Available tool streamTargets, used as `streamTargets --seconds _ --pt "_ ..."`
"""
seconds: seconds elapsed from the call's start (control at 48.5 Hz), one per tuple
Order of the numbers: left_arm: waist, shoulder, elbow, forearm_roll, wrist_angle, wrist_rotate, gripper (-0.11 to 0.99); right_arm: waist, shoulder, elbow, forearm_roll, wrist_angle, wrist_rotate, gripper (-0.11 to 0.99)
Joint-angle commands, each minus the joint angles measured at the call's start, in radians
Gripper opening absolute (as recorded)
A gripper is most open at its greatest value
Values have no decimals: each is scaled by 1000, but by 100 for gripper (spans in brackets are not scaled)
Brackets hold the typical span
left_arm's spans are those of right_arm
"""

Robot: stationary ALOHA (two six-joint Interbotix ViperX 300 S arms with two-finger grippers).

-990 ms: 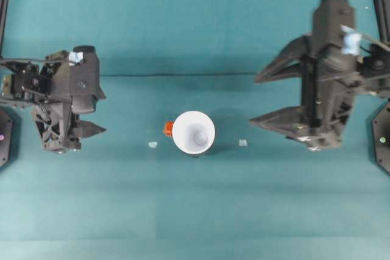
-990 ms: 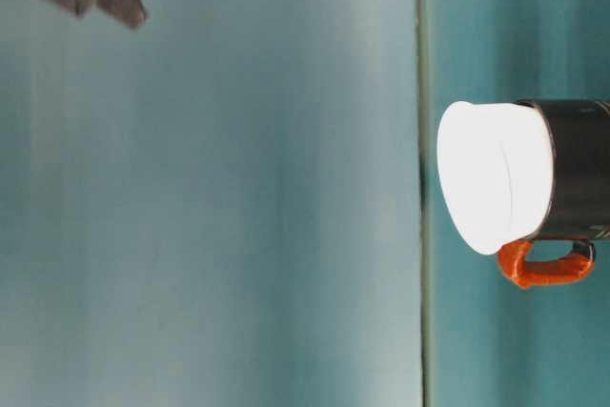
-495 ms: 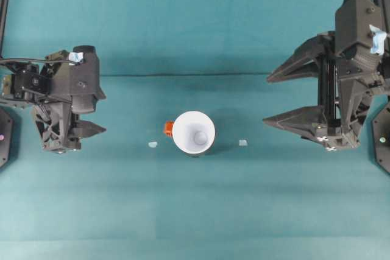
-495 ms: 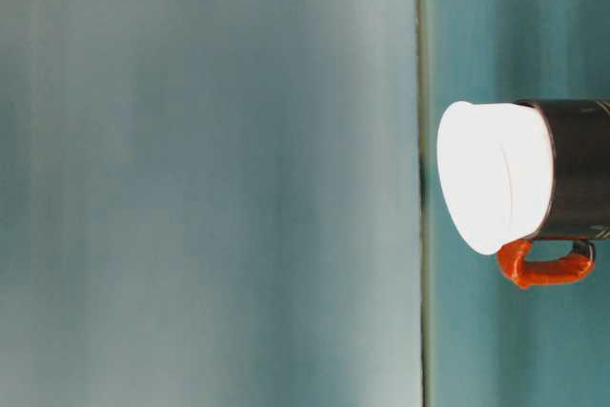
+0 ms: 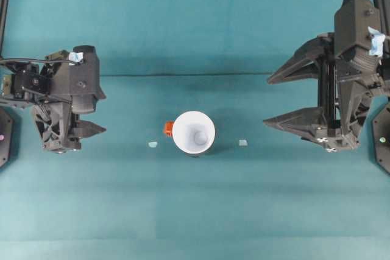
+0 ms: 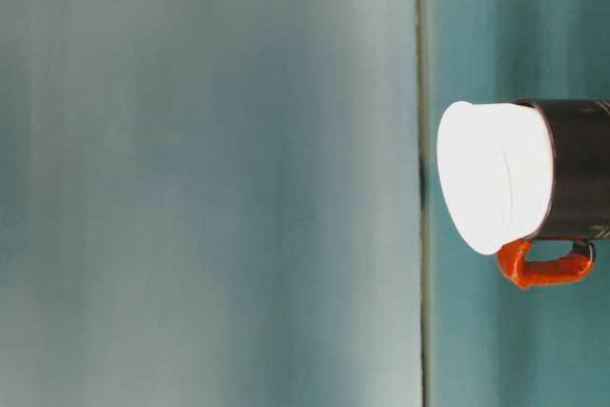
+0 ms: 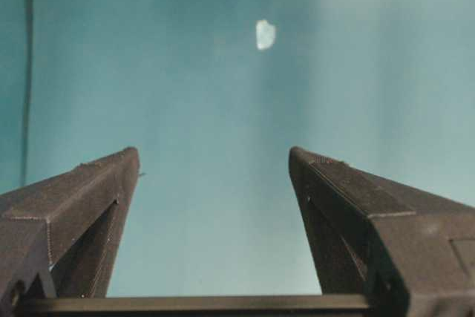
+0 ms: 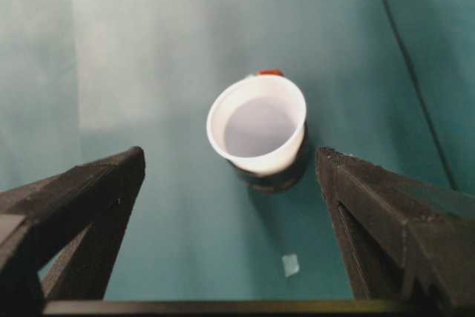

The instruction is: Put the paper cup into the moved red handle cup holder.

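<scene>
Where glossy black holder (image 5: 206, 148) curves, tapered white paper cup (image 5: 194, 133) inside.

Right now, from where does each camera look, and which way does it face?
Overhead: looks straight down; cup between both grippers.
Table-level: sideways at table height; cup in holder.
Left wrist: along its open fingers over bare cloth.
Right wrist: down between open fingers at the cup.
Overhead and right wrist share the cup.
</scene>
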Motion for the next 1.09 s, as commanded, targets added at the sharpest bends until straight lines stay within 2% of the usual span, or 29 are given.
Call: streamTargets --seconds 0.0,0.825,1.073 --pt "-2 -11 -18 2 -6 0 85 3 -6 -8 -2 -8 -5 86" --pt "-2 -11 -20 2 -17 -2 85 9 -2 -8 0 -9 -2 86" --pt "-2 -11 -21 3 -38 -25 85 9 -2 -8 -2 -9 -2 86"
